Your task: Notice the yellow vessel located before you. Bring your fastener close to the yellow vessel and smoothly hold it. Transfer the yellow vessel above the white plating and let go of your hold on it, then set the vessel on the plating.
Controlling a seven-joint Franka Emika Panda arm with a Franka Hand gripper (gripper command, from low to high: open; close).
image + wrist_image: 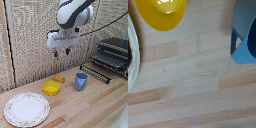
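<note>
The yellow bowl (51, 88) sits upright on the wooden table, between the white plate (27, 109) and the blue cup (81, 81). My gripper (61, 52) hangs high above the table, over the space between bowl and cup, with its two blue-tipped fingers apart and nothing between them. In the wrist view the bowl (161, 13) and the plate's rim (132, 55) show at the picture's edges; no fingers show there.
A small orange bread-like piece (59, 78) lies behind the bowl. The blue cup also shows in the wrist view (245, 35). A toaster oven (112, 56) with a pulled-out rack (96, 72) stands at the exterior view's right. A woven screen stands behind the table.
</note>
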